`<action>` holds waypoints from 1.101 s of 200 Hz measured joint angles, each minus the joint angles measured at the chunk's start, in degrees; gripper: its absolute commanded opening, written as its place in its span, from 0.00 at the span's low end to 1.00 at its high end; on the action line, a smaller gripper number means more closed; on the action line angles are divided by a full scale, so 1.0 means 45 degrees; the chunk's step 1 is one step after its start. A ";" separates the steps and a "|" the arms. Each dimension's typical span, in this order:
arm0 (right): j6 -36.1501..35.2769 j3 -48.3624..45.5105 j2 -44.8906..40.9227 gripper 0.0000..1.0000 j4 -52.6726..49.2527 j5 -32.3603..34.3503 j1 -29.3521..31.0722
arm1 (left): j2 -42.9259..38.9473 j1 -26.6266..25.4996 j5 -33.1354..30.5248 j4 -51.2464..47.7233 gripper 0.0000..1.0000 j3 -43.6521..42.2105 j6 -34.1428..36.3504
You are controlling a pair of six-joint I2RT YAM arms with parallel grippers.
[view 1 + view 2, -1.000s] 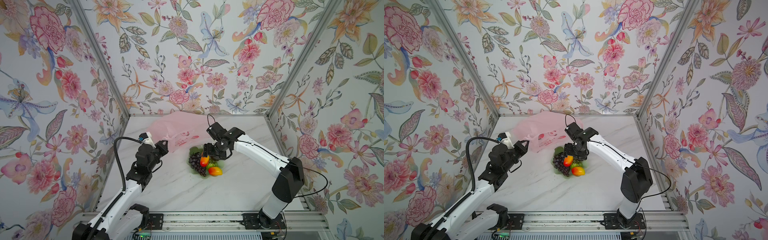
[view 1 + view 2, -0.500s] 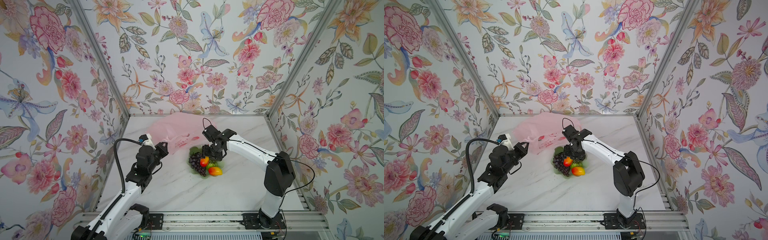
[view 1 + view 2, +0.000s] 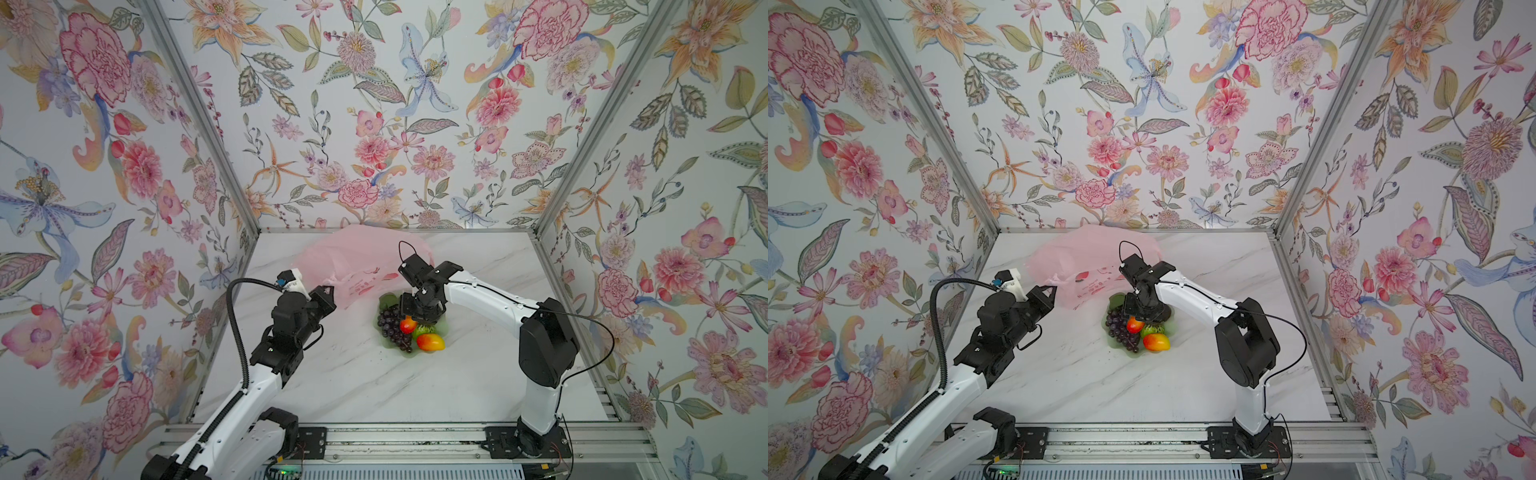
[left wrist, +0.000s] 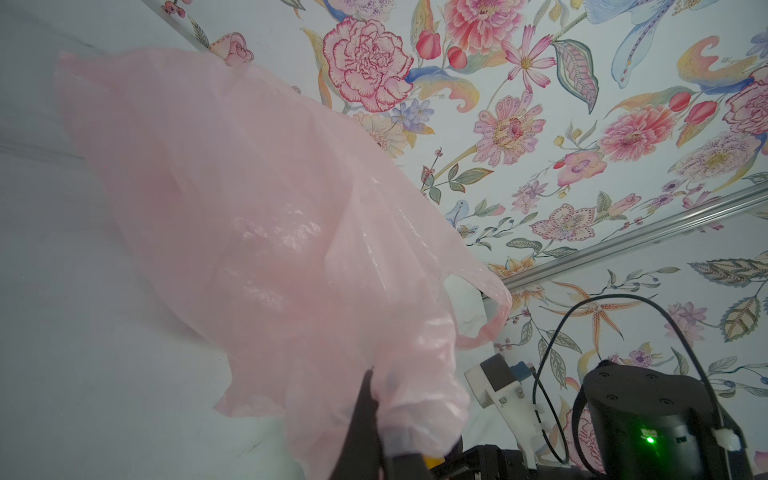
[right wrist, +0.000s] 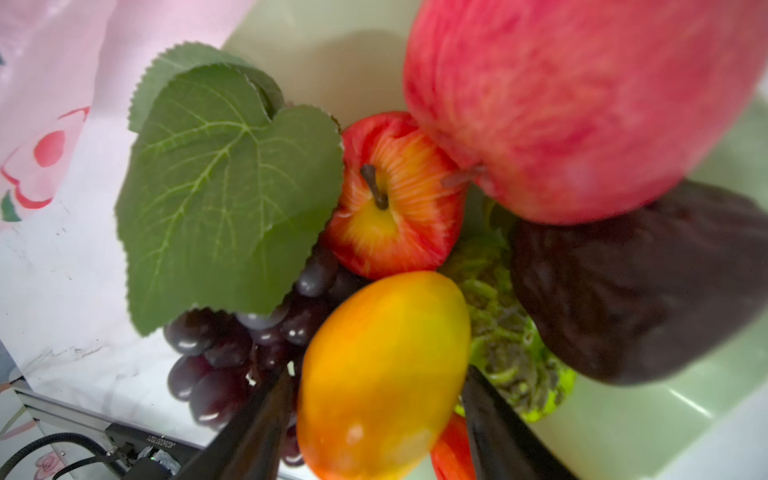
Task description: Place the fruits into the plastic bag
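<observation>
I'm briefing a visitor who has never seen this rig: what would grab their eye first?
Bold floral wallpaper covers the walls. Mid-table, glossy fruits heap on a pale green dish, with the right gripper straddling an orange-yellow mango. Behind, the left gripper pinches a pink plastic bag.

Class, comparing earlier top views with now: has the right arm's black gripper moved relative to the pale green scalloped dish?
Yes. The right gripper has shifted left and toward the camera, from the dish's far-right rim to above its fruits.
</observation>
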 measured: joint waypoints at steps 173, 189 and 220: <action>0.0219 -0.0019 -0.1190 0.45 0.0515 -0.0364 -0.0063 | 0.0102 -0.0005 0.0005 -0.0010 0.00 0.0005 0.0238; 0.0219 -0.0155 -0.1899 0.44 0.0685 -0.0583 -0.0155 | 0.0155 -0.0005 0.0005 0.0000 0.00 0.0005 0.0238; 0.0199 -0.0845 -0.3016 0.40 0.1491 -0.1146 -0.0447 | 0.0253 0.0000 0.0010 0.0005 0.00 0.0005 0.0228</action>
